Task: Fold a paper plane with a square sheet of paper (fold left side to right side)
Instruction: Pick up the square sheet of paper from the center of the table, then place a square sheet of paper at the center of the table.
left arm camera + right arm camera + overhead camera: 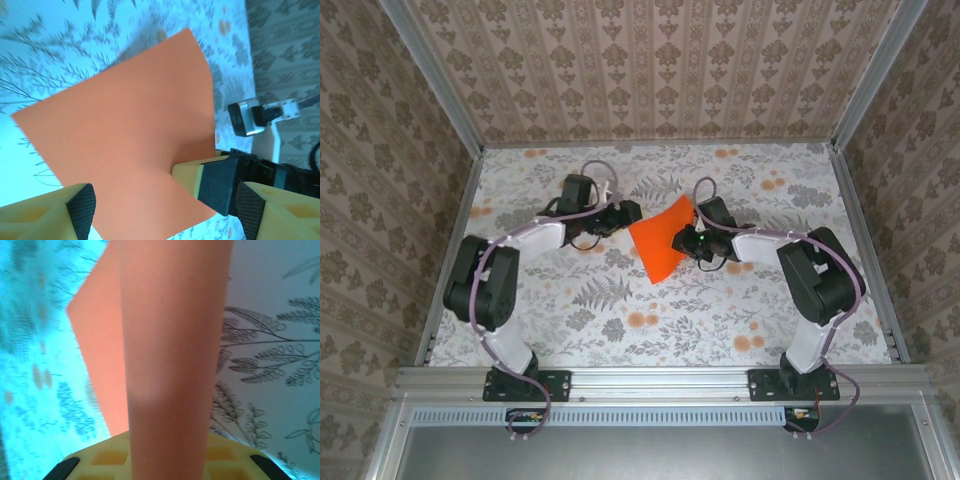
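Note:
The square sheet of paper (658,243) is bright orange and is bent between my two grippers at mid-table. In the left wrist view the sheet (125,130) shows as a broad curved surface with no paper plane shape. My right gripper (689,238) is closing on the sheet's right edge. One of its yellow, black-padded fingers (216,182) presses on the paper. In the right wrist view the sheet (170,350) rises straight out of the right gripper (167,462). My left gripper (164,212) stands open, its fingers either side of the sheet's near corner. From above, that gripper (626,216) sits at the sheet's left edge.
The table (620,300) has a pale cover printed with grey ferns and small orange flower blotches. Patterned walls and metal rails (455,240) close it in on three sides. The right arm's wrist camera (250,117) sits just beyond the sheet.

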Robot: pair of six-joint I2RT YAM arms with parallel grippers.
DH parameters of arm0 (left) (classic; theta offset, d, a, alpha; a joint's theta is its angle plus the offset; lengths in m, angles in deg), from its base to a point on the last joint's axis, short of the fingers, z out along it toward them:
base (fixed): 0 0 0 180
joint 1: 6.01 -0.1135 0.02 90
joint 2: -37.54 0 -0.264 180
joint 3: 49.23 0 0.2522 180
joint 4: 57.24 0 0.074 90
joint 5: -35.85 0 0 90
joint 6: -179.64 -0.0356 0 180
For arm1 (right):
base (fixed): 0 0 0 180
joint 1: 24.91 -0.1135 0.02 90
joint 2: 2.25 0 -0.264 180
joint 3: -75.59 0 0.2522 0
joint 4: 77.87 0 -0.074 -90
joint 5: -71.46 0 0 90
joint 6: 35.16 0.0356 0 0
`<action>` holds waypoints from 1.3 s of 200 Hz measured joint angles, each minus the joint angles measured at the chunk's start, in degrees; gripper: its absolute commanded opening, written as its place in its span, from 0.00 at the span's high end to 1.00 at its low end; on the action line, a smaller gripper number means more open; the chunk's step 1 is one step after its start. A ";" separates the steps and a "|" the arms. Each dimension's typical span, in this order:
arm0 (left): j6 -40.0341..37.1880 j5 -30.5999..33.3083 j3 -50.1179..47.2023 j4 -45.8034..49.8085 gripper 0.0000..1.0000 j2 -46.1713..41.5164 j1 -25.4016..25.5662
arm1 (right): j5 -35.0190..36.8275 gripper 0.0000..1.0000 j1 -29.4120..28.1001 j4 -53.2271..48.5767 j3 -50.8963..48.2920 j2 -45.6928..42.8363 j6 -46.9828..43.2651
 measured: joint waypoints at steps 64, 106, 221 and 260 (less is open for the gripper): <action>14.53 -5.73 -12.74 -20.22 0.12 -6.75 -5.55 | -7.80 0.82 3.74 24.00 -8.31 -8.04 9.86; 31.93 -8.83 -15.26 -45.33 0.06 -3.56 -5.62 | -9.92 0.83 4.63 35.78 -8.57 -13.42 16.11; 48.41 -9.29 -10.19 -67.08 0.03 5.14 0.66 | -11.32 0.83 3.74 45.66 -5.49 -16.79 24.87; 49.81 -9.33 -7.87 -67.36 0.17 7.15 2.73 | -11.32 0.82 2.89 46.18 -5.51 -16.79 25.86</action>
